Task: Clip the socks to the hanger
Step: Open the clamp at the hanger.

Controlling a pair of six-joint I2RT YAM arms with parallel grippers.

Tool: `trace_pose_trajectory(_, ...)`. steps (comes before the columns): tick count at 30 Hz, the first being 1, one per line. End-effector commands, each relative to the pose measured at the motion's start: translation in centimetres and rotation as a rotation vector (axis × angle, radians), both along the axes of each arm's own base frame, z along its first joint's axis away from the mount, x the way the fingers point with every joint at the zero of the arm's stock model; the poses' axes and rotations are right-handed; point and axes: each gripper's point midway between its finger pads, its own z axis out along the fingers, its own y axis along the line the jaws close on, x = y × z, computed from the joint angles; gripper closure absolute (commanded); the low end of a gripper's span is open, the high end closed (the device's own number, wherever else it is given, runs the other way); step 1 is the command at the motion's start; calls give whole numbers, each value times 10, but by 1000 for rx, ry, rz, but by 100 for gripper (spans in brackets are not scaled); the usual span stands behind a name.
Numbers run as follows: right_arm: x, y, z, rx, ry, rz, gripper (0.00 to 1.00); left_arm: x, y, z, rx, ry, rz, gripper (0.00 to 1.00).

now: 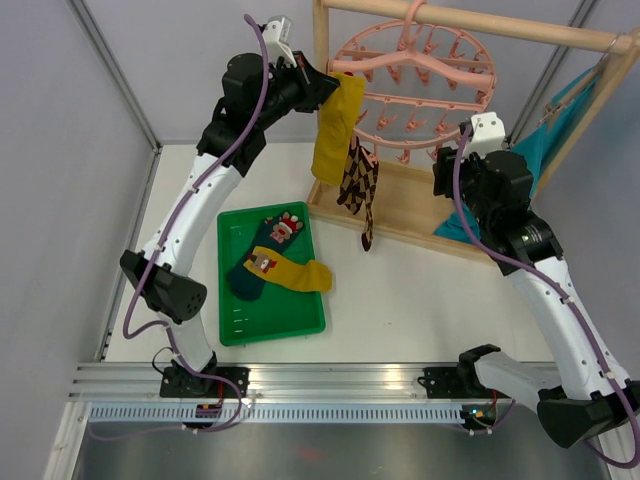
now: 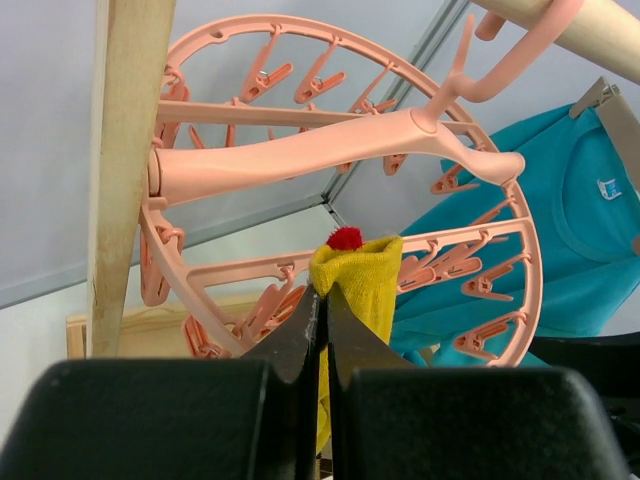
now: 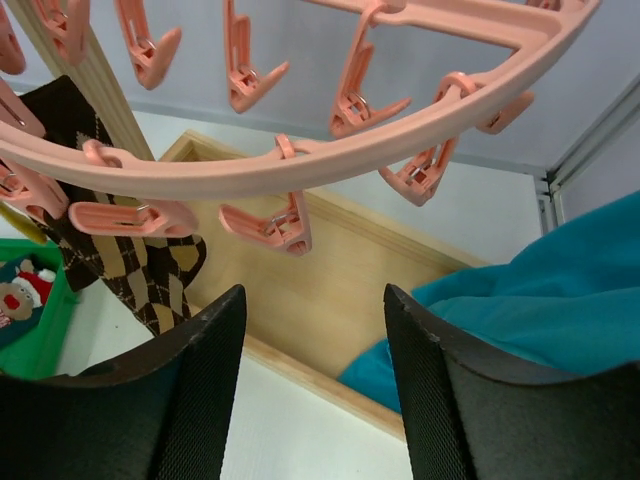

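Observation:
The round pink hanger (image 1: pixel 415 85) hangs from the wooden rack's top bar. My left gripper (image 1: pixel 338 88) is shut on the top edge of a mustard-yellow sock (image 1: pixel 335 135) and holds it up at the hanger's left rim. In the left wrist view that sock (image 2: pixel 365 280) sits pinched between the closed fingertips, just in front of the hanger (image 2: pixel 300 160). An argyle sock (image 1: pixel 358 185) dangles from a hanger clip. My right gripper (image 3: pixel 315 300) stands open and empty under a pink clip (image 3: pixel 275 225) at the ring's near right side.
A green tray (image 1: pixel 235 320) on the table holds one dark teal sock (image 1: pixel 250 275) and another yellow sock (image 1: pixel 300 272). The wooden rack base (image 1: pixel 420 225) lies below the hanger. A large teal cloth (image 1: pixel 545 130) hangs at the right. The rack post (image 2: pixel 125 170) stands close to my left gripper.

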Motion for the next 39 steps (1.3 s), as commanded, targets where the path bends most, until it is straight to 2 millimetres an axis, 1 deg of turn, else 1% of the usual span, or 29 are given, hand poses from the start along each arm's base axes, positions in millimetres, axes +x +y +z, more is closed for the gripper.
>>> trace_pose_trajectory(1, 4, 11, 20, 22, -72, 83, 36, -1, 2, 14, -4, -40, -15, 98)
trace_pose_trajectory(6, 15, 13, 16, 21, -67, 111, 34, -3, 1, 14, -2, -40, -24, 98)
trace_pose_trajectory(9, 19, 12, 18, 24, -74, 110, 34, -3, 1, 14, -1, -39, -30, 98)
trace_pose_trajectory(12, 22, 12, 21, 22, -93, 111, 34, -4, 0, 15, -3, -42, -38, 98)
trace_pose_trajectory(14, 22, 13, 22, 19, -103, 118, 32, -5, -1, 15, -3, -42, -44, 98)
trace_pose_trajectory(20, 28, 15, 24, 23, -124, 118, 31, -6, 1, 18, 0, -53, -42, 98)
trace_pose_trajectory(25, 33, 18, 19, 25, -118, 127, 31, -7, 1, 17, 3, -54, -45, 98)
trace_pose_trajectory(28, 35, 19, 21, 31, -131, 128, 32, -5, 2, 18, 4, -57, -40, 98)
trace_pose_trajectory(31, 35, 18, 21, 31, -132, 125, 35, -5, 3, 17, 7, -55, -41, 98)
trace_pose_trajectory(35, 35, 19, 22, 37, -137, 129, 45, -6, 3, 19, 5, -60, -43, 98)
trace_pose_trajectory(37, 34, 20, 26, 49, -148, 131, 47, -6, 3, 17, 6, -54, -43, 98)
trace_pose_trajectory(38, 33, 20, 28, 54, -150, 132, 51, -6, 3, 17, 7, -53, -43, 98)
trace_pose_trajectory(39, 33, 20, 29, 59, -152, 130, 53, -6, 3, 17, 9, -53, -43, 98)
